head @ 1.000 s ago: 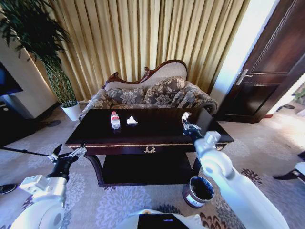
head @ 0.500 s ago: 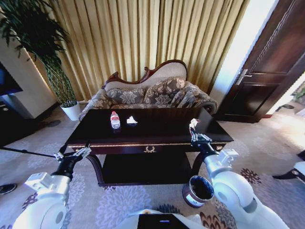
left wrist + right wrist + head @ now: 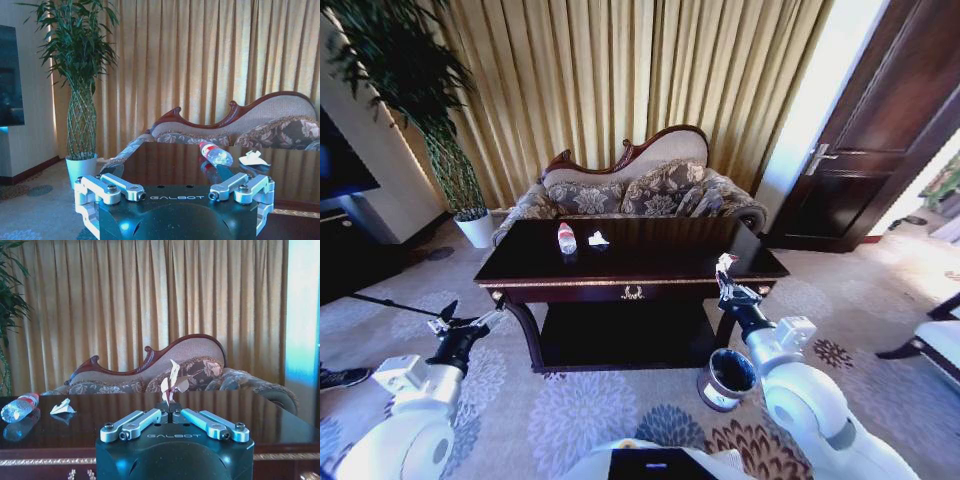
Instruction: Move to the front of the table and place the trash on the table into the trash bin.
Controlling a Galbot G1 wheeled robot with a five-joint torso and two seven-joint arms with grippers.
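Right gripper [image 3: 724,276] raised just off the table's front right corner, fingers pinched together on a paper scrap [image 3: 723,262]; in the right wrist view the scrap [image 3: 171,382] stands up from the closed fingertips [image 3: 168,415]. Bin [image 3: 728,378] on the carpet below that arm, beside the table's front right leg, opening up.

Left gripper [image 3: 472,318] held raised off the table's front left corner, fingers spread wide and holding nothing; left wrist view shows the two fingers [image 3: 120,186] well apart.

Table [image 3: 660,270] directly ahead, gold ornament at front centre, lower shelf under the top. On the far left part of the top: bottle [image 3: 566,238] lying on its side, red cap toward the sofa. Just beside it, to the right and apart from it, a crumpled white paper [image 3: 598,239].

Behind the table: sofa [image 3: 640,190], then curtains [image 3: 620,80]. Plant [image 3: 420,90] in a white pot at far left; dark door [image 3: 865,150] at far right.
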